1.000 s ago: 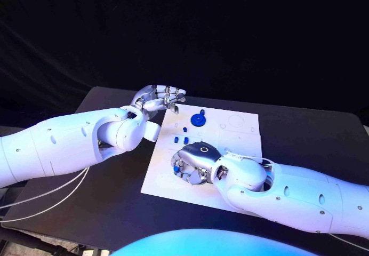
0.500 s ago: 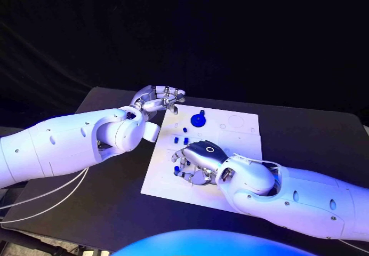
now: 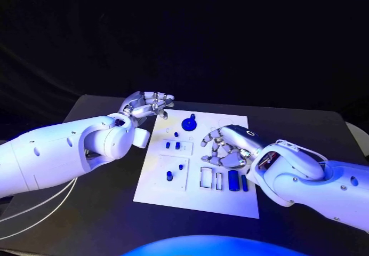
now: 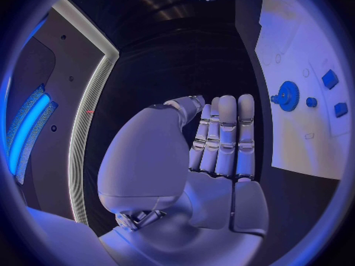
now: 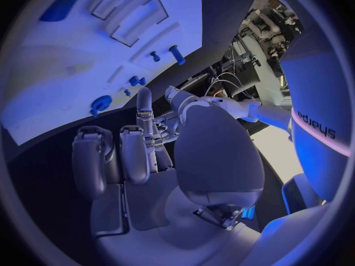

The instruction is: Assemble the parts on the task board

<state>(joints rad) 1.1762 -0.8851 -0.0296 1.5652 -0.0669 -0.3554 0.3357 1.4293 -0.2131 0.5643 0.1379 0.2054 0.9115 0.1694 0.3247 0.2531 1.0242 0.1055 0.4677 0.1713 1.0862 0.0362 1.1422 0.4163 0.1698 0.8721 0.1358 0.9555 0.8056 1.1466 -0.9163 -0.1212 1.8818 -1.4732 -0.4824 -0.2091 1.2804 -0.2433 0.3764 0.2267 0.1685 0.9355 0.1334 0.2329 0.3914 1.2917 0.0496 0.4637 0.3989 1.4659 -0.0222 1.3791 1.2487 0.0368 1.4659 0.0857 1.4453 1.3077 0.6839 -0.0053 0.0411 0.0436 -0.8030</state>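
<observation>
Table [image 3: 100,213] black underneath it all, and the white task board [image 3: 196,200] lies square in the middle, flat and in reach of both arms. The left hand [image 3: 147,104] hovers off the board's far left corner over the bare table, fingers held out nearly straight and carrying nothing; the left wrist view shows those fingers pressed side by side. A parked posture, I'd judge, keeping out of the way. The right hand [image 3: 227,146] hangs above the board's middle right, fingers bent downward and apart; whether anything sits between them I cannot tell. Just in front of it the slots [image 3: 209,178] show, both empty, two blue pieces just beside them. Two small blue pegs [image 3: 173,145] sit mid-board, another pair [image 3: 174,172] lower left, and the blue disc [image 3: 188,124] with its knob rests near the far edge.

Against a second ago: the right hand was low over the near-left area, covering those lower pegs; now it is raised and over toward the right, with the slots uncovered. The left hand looks unchanged.
</observation>
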